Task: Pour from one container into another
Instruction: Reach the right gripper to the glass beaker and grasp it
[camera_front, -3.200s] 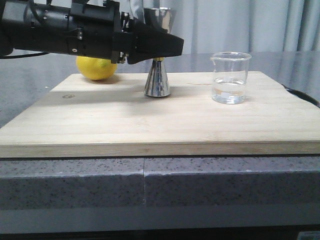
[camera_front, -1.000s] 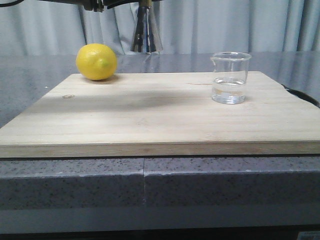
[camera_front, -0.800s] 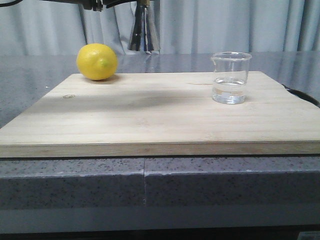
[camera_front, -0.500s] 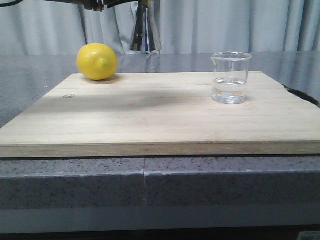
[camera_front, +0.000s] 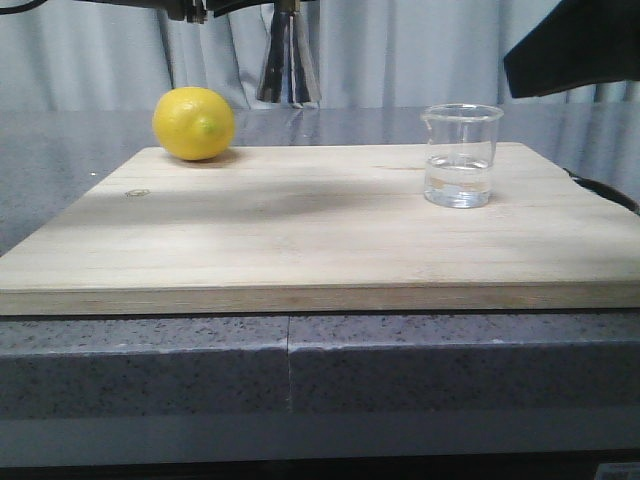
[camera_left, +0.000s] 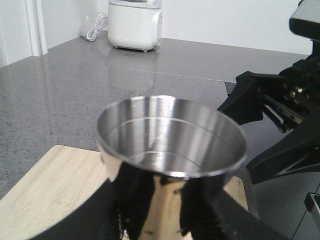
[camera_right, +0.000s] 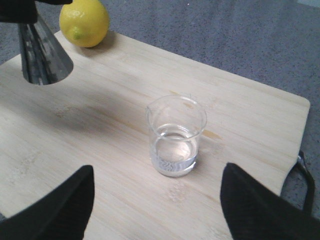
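Observation:
The steel jigger (camera_front: 288, 62) hangs high above the board's back edge, upright, with my left gripper (camera_left: 165, 210) shut on its waist. Its open upper cup (camera_left: 171, 137) is seen from above and looks empty. The clear glass beaker (camera_front: 461, 155) stands on the board at the right, with a little clear liquid in its bottom. My right gripper (camera_right: 157, 200) is open, its black fingers (camera_right: 60, 210) spread wide on the near side of the beaker (camera_right: 175, 135) and not touching it. In the front view only its dark body (camera_front: 572, 45) shows, above and to the right of the beaker.
A yellow lemon (camera_front: 194, 123) lies at the back left of the wooden board (camera_front: 300, 230), which rests on a grey speckled counter (camera_front: 300, 360). A white appliance (camera_left: 135, 24) stands far back on the counter. A black loop (camera_right: 300, 180) lies off the board's right edge.
The left gripper has lifted the jigger off the board and holds it aloft, nearly still over the last second. The right gripper has come into the front view at the upper right.

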